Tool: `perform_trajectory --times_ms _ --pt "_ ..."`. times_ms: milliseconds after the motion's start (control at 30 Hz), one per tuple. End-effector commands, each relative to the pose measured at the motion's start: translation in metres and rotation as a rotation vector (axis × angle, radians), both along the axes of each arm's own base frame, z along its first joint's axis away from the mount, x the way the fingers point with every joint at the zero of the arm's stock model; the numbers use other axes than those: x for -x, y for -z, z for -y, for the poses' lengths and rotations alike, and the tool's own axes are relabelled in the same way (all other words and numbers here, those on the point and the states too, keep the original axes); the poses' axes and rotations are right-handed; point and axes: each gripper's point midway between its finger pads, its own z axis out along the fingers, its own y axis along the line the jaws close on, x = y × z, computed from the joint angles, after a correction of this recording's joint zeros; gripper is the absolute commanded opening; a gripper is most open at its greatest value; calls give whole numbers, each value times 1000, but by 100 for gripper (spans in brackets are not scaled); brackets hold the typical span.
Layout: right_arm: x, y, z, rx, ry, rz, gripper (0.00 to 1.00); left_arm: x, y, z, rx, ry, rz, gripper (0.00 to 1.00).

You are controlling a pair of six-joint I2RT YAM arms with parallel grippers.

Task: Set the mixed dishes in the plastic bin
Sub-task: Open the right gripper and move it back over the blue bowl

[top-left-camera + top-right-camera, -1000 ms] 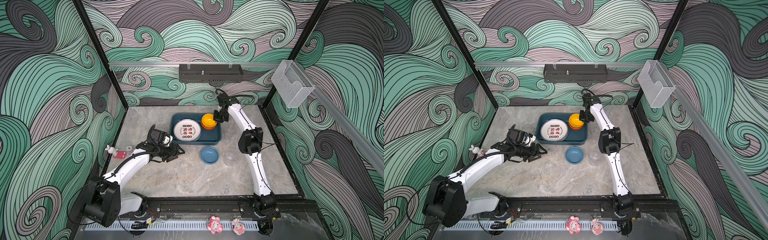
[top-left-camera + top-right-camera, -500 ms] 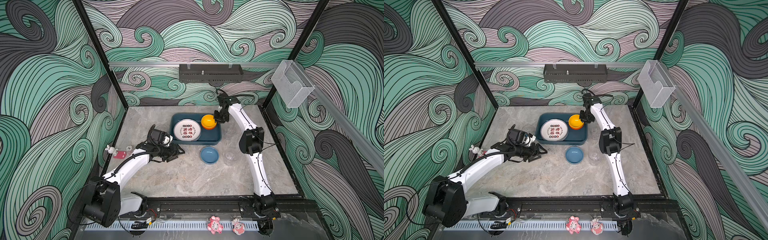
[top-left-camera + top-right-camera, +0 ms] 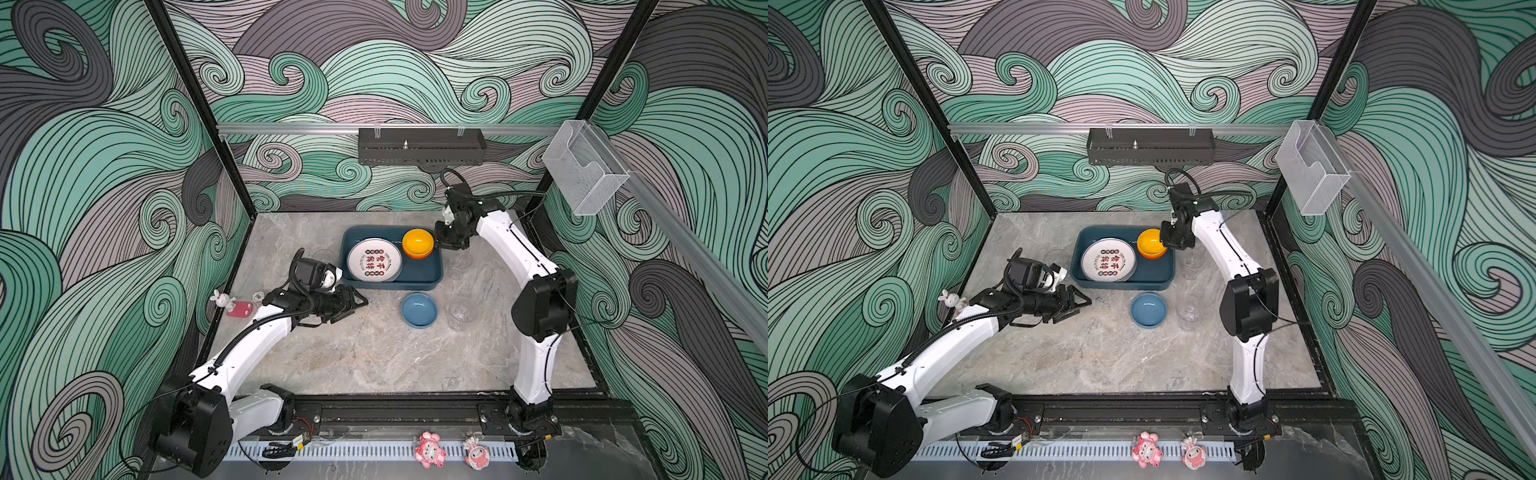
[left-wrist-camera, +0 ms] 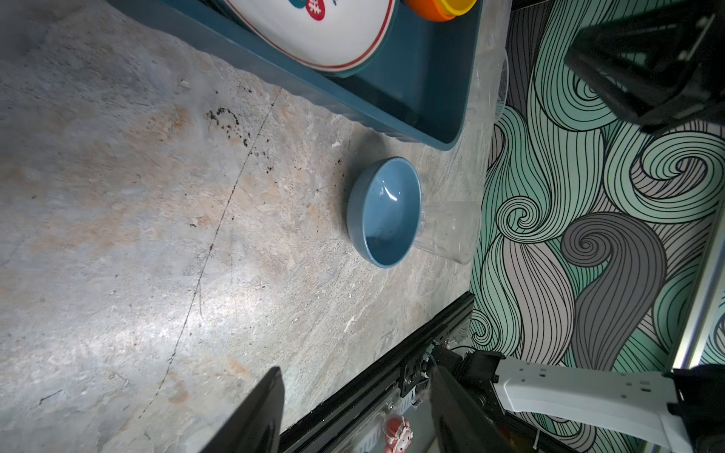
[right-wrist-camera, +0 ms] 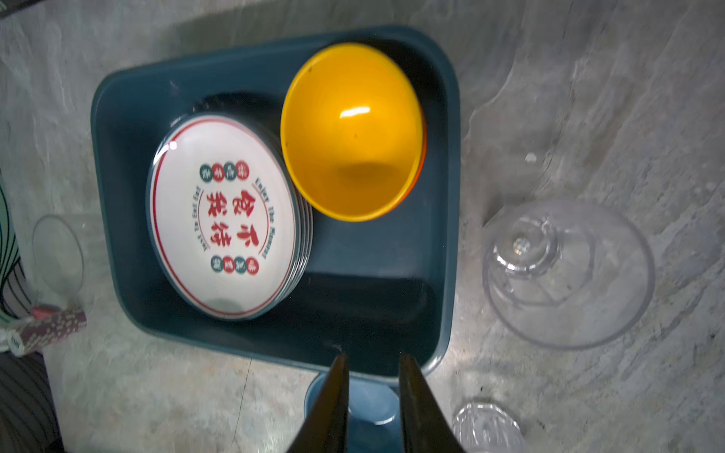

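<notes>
Left gripper is open and empty, near the bin's front-left corner. One clear tumbler is outside, left of the bin. The dark teal rectangular plastic bin already holds a stack of round white printed plates + nested yellow-orange bowls. Not yet in: round blue bowl and 2 more clear tumblers to the right. Right gripper is by the bin's far-right edge, jaws slightly apart, holding nothing.

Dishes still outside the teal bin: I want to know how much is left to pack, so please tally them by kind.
Round blue bowl: 1
Round clear tumblers: 3
Total outside the dark teal rectangular plastic bin: 4
</notes>
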Motion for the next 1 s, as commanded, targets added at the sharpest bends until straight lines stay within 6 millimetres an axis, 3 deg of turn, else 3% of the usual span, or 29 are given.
perform_trajectory --times_ms 0,300,433,667,967 --pt "18 -3 -8 -59 -32 32 26 -3 -19 1 -6 9 43 62" --pt "95 26 -1 -91 -80 -27 28 2 -20 8 18 71 36 62" --pt "118 40 -4 -80 -124 -45 30 4 -14 9 24 80 25 62" --pt "134 56 -13 -62 -185 -72 31 6 -5 11 24 77 4 62" --pt "132 74 -12 5 -200 -95 31 9 -3 17 44 96 12 64"
